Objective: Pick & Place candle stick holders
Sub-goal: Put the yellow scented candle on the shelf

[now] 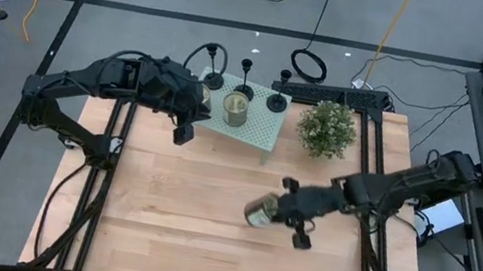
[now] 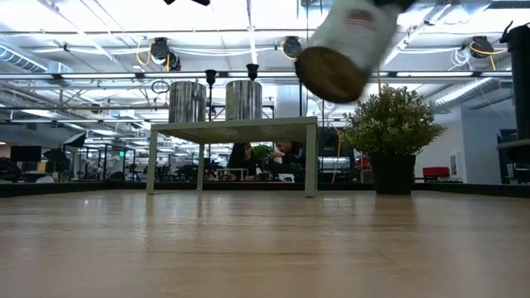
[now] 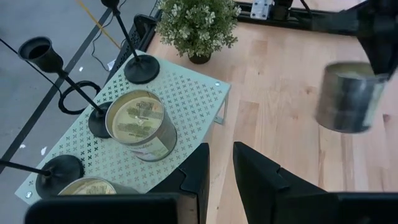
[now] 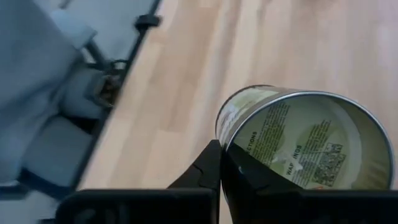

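Observation:
Three black candle stick holders (image 1: pixel 215 78) (image 1: pixel 244 87) (image 1: pixel 278 100) stand by their round bases along the far edge of a pale green perforated stand (image 1: pixel 256 133). They also show in the left wrist view (image 3: pixel 99 121) (image 3: pixel 142 68) (image 3: pixel 59 171). My left gripper (image 1: pixel 186 132) hovers open and empty over the stand's left end (image 3: pixel 221 165). My right gripper (image 1: pixel 293 207) is shut on a metal can (image 1: pixel 260 212) above the table's middle, clear of the wood (image 2: pixel 339 50). My right gripper holds the can by its wall at the open rim (image 4: pixel 227 140). One finger (image 4: pixel 208 168) lies outside and the other seems to lie inside the mouth. The fingers come from the table's right. The can is lifted clear and tilted, its bottom (image 2: pixel 330 74) facing down toward the near side.
Two more metal cans stand on the stand (image 3: pixel 137 121) (image 3: pixel 93 186), one under my left arm. A potted plant (image 1: pixel 326 128) stands right of the stand. A black rail (image 1: pixel 335 94) lies at the far edge. Bare wood lies toward the near edge (image 1: pixel 204 246).

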